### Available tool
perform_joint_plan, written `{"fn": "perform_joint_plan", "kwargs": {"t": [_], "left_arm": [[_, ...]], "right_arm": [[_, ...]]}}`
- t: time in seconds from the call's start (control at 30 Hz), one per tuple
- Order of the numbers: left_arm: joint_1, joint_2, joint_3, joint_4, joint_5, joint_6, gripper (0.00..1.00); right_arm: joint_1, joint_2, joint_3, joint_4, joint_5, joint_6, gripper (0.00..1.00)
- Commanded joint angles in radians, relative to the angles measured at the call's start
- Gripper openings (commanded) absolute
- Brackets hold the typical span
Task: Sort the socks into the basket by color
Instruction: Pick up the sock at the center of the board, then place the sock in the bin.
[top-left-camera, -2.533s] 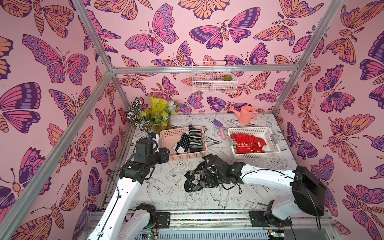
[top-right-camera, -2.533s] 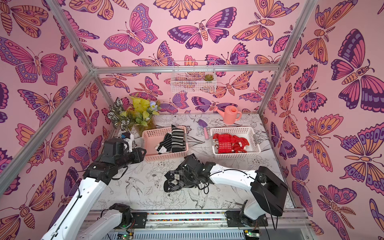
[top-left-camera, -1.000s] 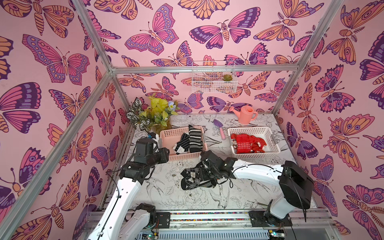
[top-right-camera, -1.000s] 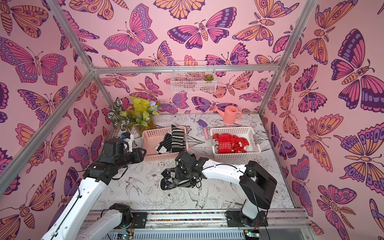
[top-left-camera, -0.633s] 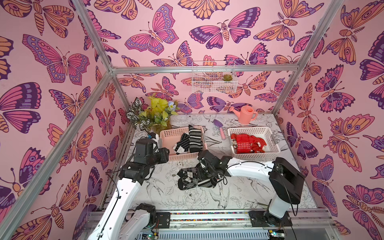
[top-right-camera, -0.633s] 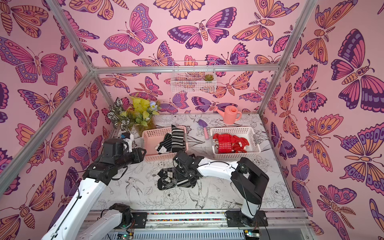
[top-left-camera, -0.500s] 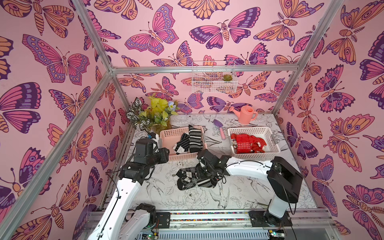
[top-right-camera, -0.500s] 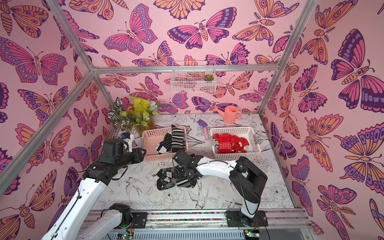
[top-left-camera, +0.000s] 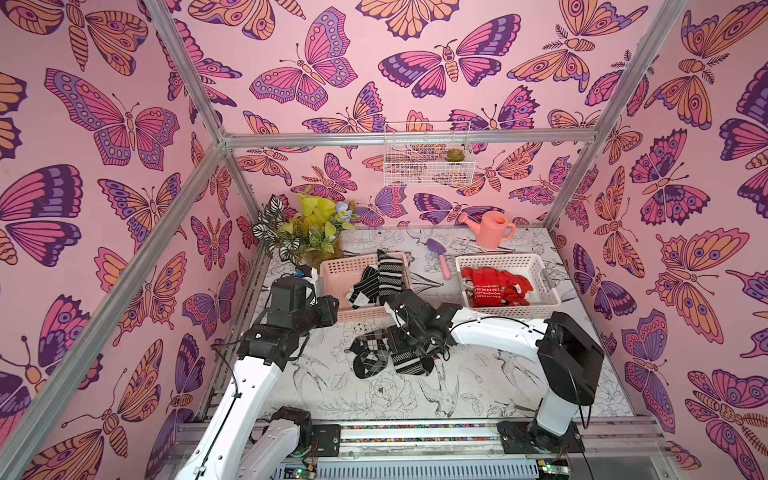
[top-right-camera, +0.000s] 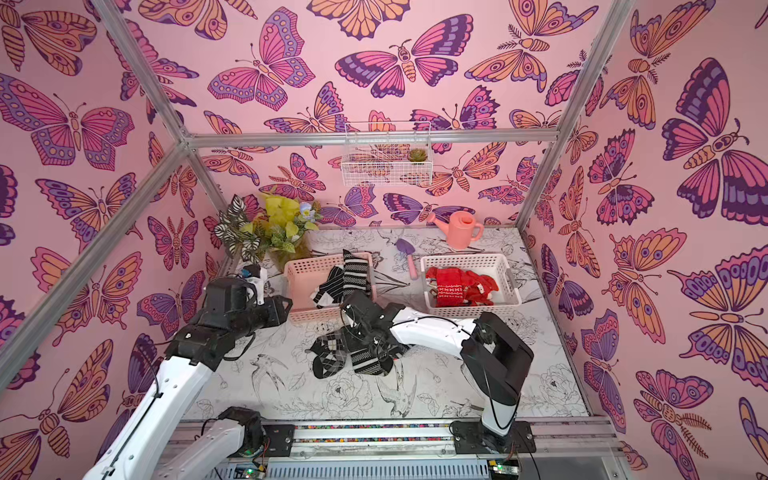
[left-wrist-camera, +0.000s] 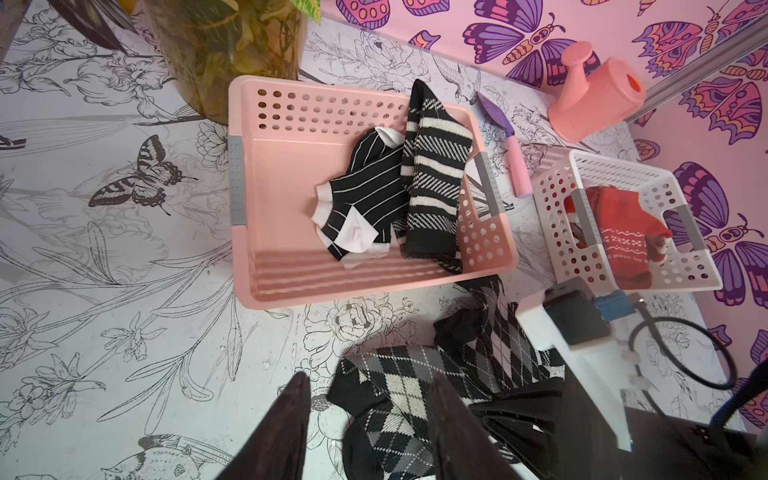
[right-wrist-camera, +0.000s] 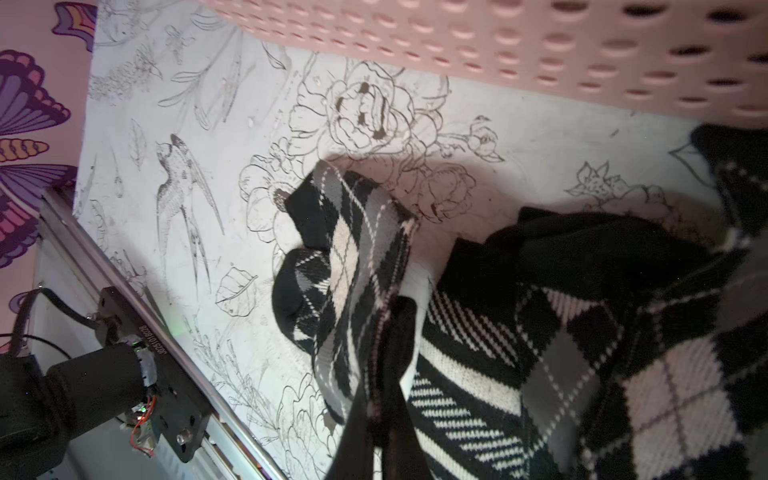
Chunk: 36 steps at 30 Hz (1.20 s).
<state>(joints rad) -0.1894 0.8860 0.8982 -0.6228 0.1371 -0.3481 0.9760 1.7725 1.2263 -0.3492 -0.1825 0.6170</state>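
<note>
Since the earlier frames the right arm has swung leftward over the tabletop (top-left-camera: 478, 386), its elbow folding in. The pile (top-left-camera: 386, 353) of black-and-white socks has slid a little left with it. The right pincer (right-wrist-camera: 399, 316) has gone from part-spread to pressed together and now appears to pinch a fold of an argyle sock (right-wrist-camera: 345, 257) in the pile. In both top views the pile sits at lower centre, just below the pink basket (top-left-camera: 336, 278). The left pincer (left-wrist-camera: 370, 382) hangs half spread above the same pile, holding nothing. To lift well, I would rise straight up first, so the pinched sock peels off the striped sock (right-wrist-camera: 465, 374) lying against it, and check that only one comes. Then carry it over the pink basket's near wall to join the black-and-white socks already there, not to the white basket (top-left-camera: 498, 259) with the red socks (top-left-camera: 496, 286). The pinch on thin fabric may slip, so go slowly.
</note>
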Motion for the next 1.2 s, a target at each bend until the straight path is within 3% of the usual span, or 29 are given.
{"fn": "perform_joint_plan", "kwargs": {"t": [0.0,0.63,1.17], "left_arm": [[-0.003,-0.014,-0.016,-0.017,-0.008,0.016,0.49],[-0.002,-0.013,-0.018,-0.016,-0.008,0.015,0.49],[-0.002,-0.012,-0.021,-0.017,-0.005,0.015,0.49]], "right_arm": [[-0.005,-0.026,0.063,-0.068,-0.030,-0.062,0.00],[-0.081,-0.009,0.343,-0.198,-0.101,-0.202,0.00],[-0.199,0.197,0.696,-0.229,-0.200,-0.223,0.00]]}}
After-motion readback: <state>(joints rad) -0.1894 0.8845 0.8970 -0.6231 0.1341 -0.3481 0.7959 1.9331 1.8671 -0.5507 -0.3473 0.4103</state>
